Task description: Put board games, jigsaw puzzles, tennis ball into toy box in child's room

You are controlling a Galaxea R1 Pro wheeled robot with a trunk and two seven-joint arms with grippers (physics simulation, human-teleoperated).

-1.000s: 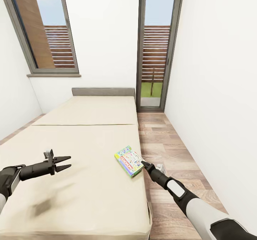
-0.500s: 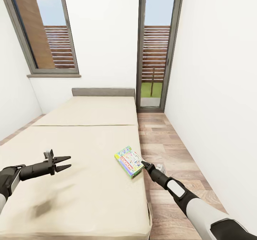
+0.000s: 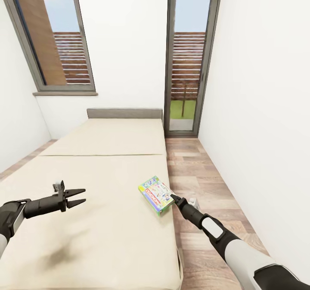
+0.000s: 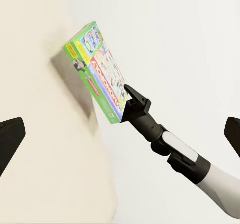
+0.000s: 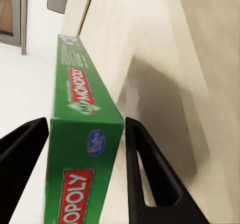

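Observation:
A green-edged board game (image 3: 156, 194) with a busy printed cover hangs tilted just above the right edge of the bed (image 3: 99, 173). My right gripper (image 3: 173, 198) is shut on its near corner. In the right wrist view the green box edge (image 5: 82, 134) sits between both fingers. The left wrist view shows the game (image 4: 97, 71) raised off the mattress, casting a shadow beneath it. My left gripper (image 3: 84, 196) hovers open over the left part of the beige mattress, holding nothing.
A grey headboard (image 3: 125, 113) closes the bed's far end. A narrow strip of wooden floor (image 3: 202, 182) runs between the bed and the white right wall, up to a tall glass door (image 3: 187, 66). A window (image 3: 56, 44) is at the back left.
The whole picture has shifted slightly downward, so the camera moved. Both grippers and the board game keep their places relative to each other.

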